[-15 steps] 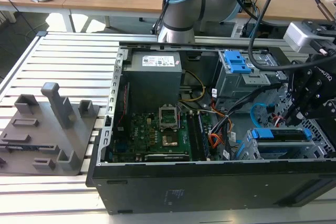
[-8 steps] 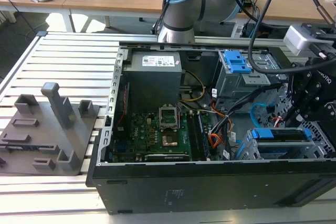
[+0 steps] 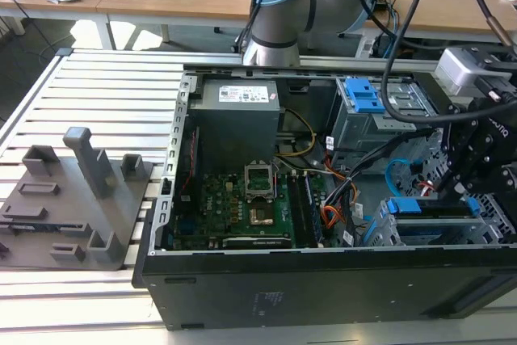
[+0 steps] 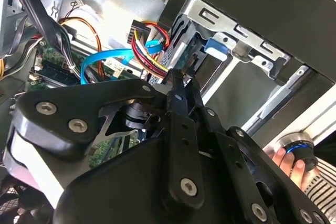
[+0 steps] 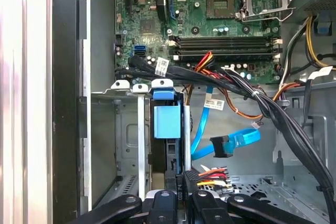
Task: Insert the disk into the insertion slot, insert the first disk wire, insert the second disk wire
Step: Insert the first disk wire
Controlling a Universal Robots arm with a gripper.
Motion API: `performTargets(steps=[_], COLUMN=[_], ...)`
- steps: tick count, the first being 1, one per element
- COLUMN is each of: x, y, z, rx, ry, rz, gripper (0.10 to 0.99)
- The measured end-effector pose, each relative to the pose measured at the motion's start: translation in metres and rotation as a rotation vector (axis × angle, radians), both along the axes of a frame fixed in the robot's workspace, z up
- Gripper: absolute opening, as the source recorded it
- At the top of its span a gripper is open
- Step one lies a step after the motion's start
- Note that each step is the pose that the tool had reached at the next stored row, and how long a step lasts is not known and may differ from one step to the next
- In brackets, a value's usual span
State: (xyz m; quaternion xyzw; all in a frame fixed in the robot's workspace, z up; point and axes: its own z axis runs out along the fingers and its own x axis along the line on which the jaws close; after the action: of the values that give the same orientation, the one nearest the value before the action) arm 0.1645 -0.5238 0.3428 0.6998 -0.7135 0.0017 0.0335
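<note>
one open computer case [image 3: 323,288] on one slatted tabletop [image 3: 105,86]. inside it: one motherboard [image 3: 234,199], one power supply [image 3: 238,119], one disk [image 5: 167,121] in a blue carrier, one light blue cable [image 5: 201,129], one bundle of orange-red wires [image 5: 212,174]. one grey fixture block [image 3: 73,199] at the exterior view's left. one robot arm [image 3: 283,6].

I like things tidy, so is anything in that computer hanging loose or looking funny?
Yes: the light blue cable dangles loose, and its dark plug looks joined to nothing.

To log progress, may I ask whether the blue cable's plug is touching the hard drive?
Apart. The first wrist view shows a gap between the blue cable's plug and the hard drive.
</note>
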Motion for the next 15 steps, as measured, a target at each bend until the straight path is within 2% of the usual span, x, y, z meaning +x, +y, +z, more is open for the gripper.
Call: performTargets(steps=[15], x=[0.0047], y=[-0.0011], z=[-0.0055], rx=[0.000], ry=[0.0001], rz=[0.000], gripper=[0.176])
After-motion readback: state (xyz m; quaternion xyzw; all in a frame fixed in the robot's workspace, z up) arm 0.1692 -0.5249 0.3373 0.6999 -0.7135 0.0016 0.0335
